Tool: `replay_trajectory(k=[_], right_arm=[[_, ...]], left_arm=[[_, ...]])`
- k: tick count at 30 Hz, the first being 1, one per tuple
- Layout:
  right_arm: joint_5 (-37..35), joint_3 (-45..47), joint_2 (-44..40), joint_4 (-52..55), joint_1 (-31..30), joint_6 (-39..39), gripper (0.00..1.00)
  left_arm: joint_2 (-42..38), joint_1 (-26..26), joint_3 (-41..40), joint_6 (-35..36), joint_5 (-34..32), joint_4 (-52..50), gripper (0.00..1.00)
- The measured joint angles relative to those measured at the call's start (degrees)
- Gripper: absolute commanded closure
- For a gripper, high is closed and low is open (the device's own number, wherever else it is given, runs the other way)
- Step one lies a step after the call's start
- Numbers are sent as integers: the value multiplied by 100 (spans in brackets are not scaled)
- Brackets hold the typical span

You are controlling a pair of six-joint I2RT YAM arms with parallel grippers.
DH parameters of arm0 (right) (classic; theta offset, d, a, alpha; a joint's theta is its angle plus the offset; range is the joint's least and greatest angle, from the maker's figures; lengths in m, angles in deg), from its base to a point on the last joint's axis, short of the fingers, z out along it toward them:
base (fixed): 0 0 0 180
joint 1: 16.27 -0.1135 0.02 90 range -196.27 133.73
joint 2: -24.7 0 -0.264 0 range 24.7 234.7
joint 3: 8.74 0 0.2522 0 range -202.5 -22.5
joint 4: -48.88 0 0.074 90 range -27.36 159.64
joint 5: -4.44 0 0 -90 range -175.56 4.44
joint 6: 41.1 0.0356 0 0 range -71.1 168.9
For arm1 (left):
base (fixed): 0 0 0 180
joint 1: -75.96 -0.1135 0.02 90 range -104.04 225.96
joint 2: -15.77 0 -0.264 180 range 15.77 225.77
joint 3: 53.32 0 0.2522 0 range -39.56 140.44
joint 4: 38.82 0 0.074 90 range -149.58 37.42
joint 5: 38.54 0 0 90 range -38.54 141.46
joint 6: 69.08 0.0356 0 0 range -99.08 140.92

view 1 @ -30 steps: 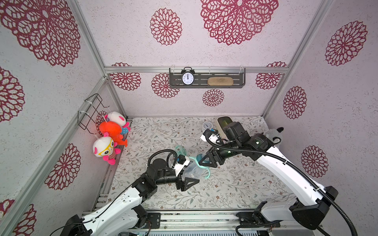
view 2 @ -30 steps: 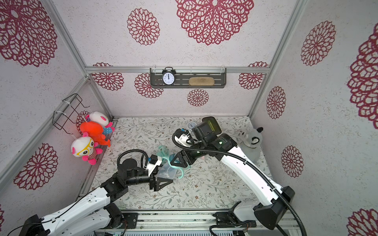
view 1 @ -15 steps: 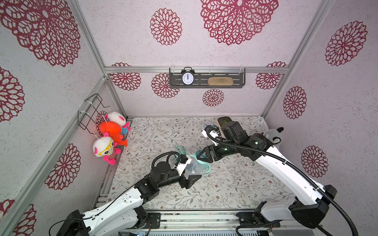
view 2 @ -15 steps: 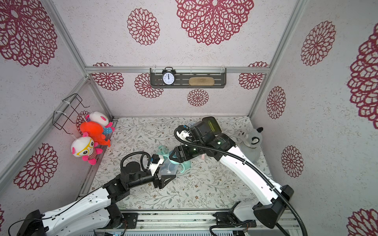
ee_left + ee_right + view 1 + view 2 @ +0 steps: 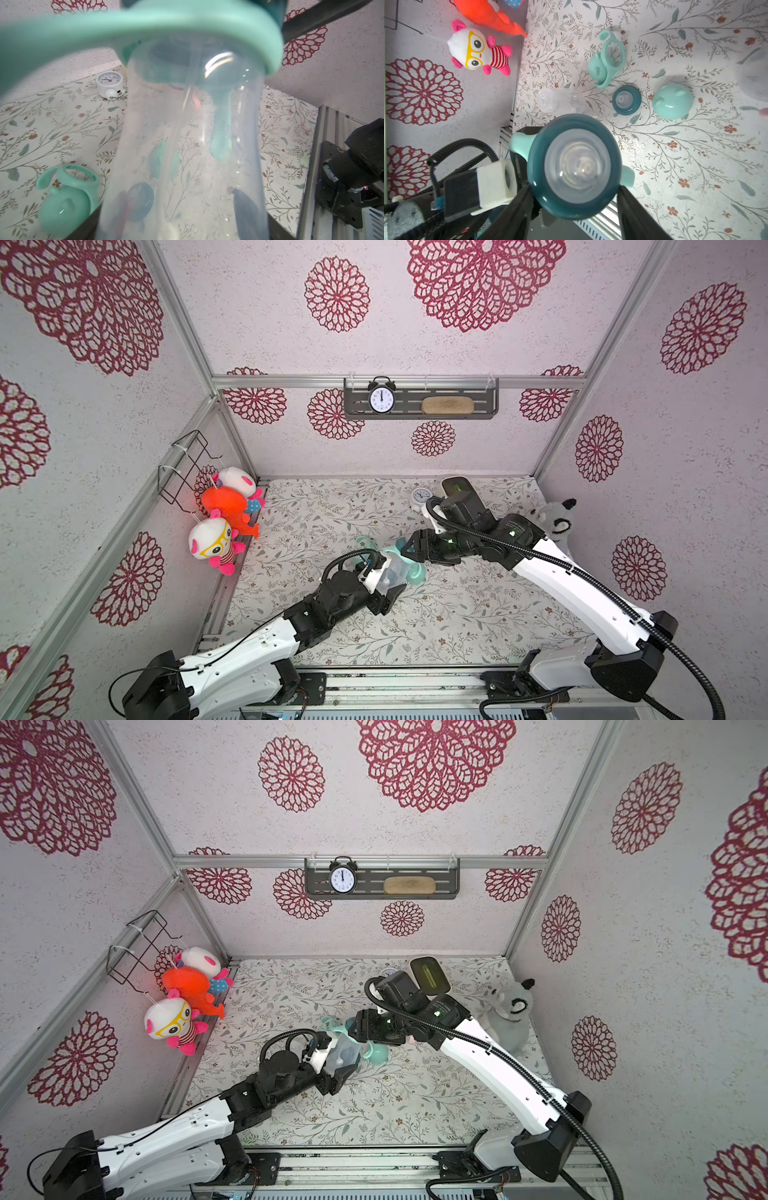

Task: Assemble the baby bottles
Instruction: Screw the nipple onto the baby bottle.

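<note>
Front strip of mat [image 5: 457,626] open, room to pass. Mid-mat cluttered: loose teal collar [image 5: 626,99], mint dome cap [image 5: 672,101], handle ring [image 5: 606,37] lying close together. Far back, white clock [image 5: 419,495].

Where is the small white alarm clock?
In a top view the white alarm clock sits on the mat near the back wall, beside the right arm.
</note>
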Motion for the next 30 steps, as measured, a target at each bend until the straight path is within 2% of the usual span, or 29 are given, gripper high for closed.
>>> replay_trajectory(k=[3,7,9,15,19,23,30], right_arm=[[-35,101,-144,-105,0,-57,24],[-13,101,-354,-319,7,-745,9],[26,101,-485,-433,11,-1180,5],[254,188,-898,-647,76,-2433,1],[640,415,-1119,-791,140,-3023,2],[920,669,-1137,-946,149,-3344,2],[1300,1353,-1165,-1499,153,-3475,6]], left_arm=[[-42,-20,-42,66,55,15,100],[-236,-96,-44,144,404,2,100],[-369,-238,-55,149,710,2,100],[-723,-839,-192,90,1707,39,100],[-892,-1003,-223,13,2291,48,100],[-922,-1025,-223,-74,2776,85,100],[-723,-1071,-221,-358,3449,302,100]])
